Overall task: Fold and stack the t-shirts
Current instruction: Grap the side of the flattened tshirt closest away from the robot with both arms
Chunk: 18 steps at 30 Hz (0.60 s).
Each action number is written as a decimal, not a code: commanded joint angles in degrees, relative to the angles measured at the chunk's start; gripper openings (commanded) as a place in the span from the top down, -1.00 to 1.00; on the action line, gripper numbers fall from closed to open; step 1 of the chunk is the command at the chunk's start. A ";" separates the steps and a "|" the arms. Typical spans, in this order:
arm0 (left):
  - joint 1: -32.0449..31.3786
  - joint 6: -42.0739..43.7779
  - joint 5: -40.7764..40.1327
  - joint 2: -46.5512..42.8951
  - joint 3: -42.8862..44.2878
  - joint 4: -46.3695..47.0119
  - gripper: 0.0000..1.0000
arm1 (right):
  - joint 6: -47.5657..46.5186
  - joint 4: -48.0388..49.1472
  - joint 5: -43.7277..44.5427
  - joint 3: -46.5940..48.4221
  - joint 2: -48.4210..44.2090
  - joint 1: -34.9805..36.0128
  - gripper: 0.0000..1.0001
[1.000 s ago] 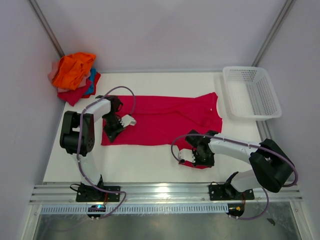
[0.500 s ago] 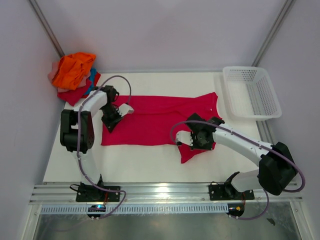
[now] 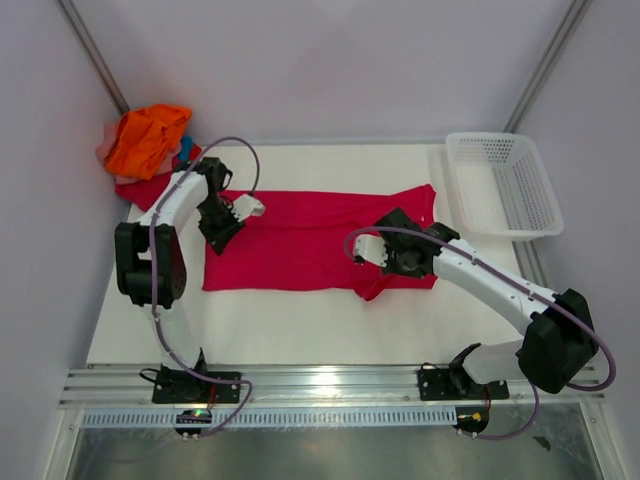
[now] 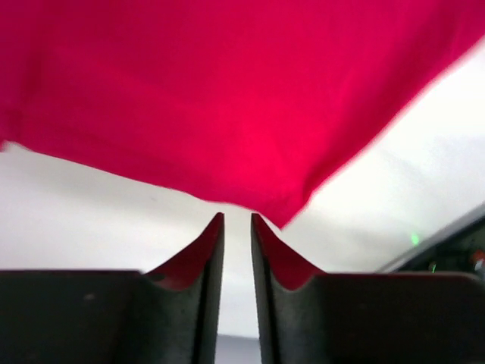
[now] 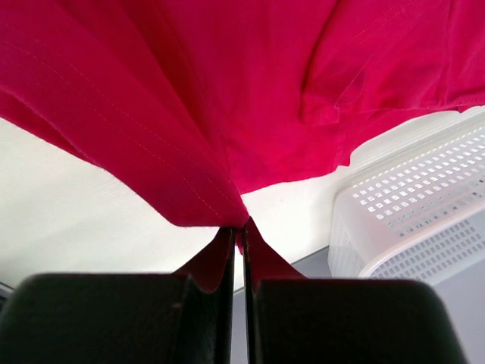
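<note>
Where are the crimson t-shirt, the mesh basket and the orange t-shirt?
crimson t-shirt (image 3: pixel 300 245): top view, middle of its body.
mesh basket (image 3: pixel 505 185): top view, bare floor.
orange t-shirt (image 3: pixel 148 138): top view, crumpled top.

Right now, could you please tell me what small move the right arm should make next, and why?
Probably carry the pinched edge a little farther across the shirt, lower it, then open. The right gripper is shut on a fold of the crimson t-shirt, only partly over the body, while the left gripper stands slightly open, its corner lying free.
</note>
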 commanded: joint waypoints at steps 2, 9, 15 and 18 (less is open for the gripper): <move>0.13 10.20 -4.94 -8.92 -11.13 -2.67 0.46 | 1.50 -0.81 -0.57 -1.01 -0.64 -0.11 0.94; 0.05 10.82 -2.83 -12.88 -16.15 -6.90 -0.06 | 2.20 0.33 -1.63 -2.25 0.59 -0.02 0.94; 0.13 7.14 -3.19 -12.02 -20.12 -1.10 0.02 | 1.42 1.03 -2.07 -1.72 2.70 -0.10 0.94; 0.13 6.52 -4.06 -10.61 -21.88 1.10 0.06 | 1.15 0.86 -2.16 -0.58 3.58 -0.02 0.94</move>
